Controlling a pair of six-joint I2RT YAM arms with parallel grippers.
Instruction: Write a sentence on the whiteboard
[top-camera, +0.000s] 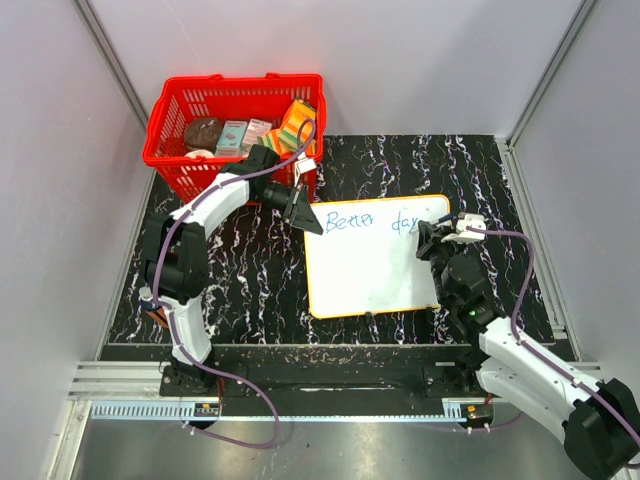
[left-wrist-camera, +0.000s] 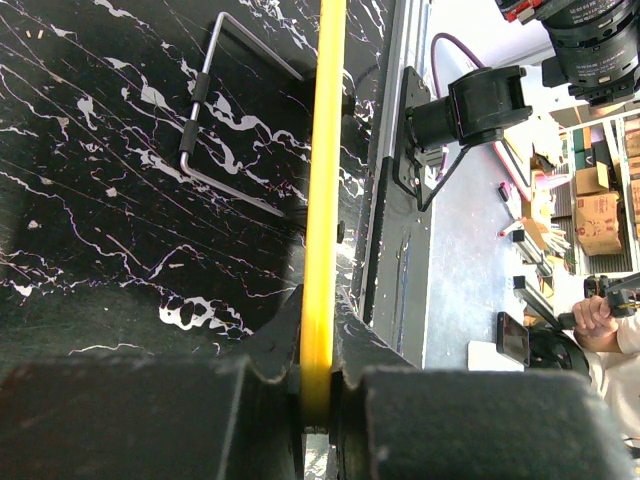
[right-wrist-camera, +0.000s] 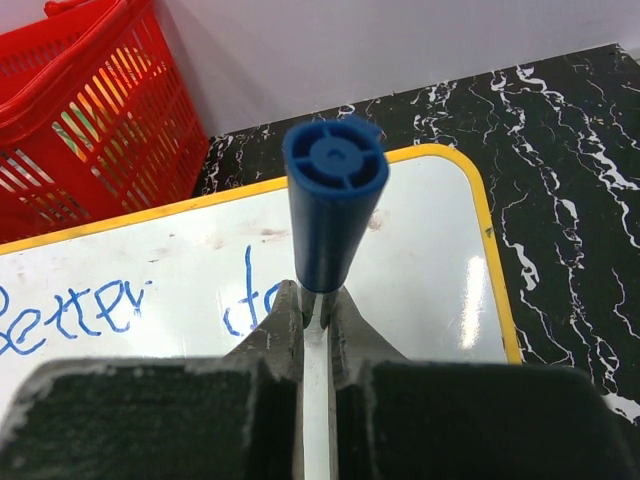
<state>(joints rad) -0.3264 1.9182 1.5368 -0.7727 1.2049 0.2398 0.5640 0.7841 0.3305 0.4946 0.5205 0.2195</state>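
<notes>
1. Whiteboard (top-camera: 370, 275): at the centre of the black marbled table (top-camera: 250, 290), near the red basket (top-camera: 170, 140). The blue sentence (top-camera: 345, 220) runs along its far edge, reading "Better da…".
2. Left gripper (left-wrist-camera: 318, 385): jaws pressed onto the board's yellow rim at the far-left corner. The arm is bent at the elbow and reaches forward and inward.
3. Right gripper (right-wrist-camera: 315, 310): pinches a blue marker (right-wrist-camera: 335, 190) over the far-right corner, with the wrist tipped towards the board.
</notes>
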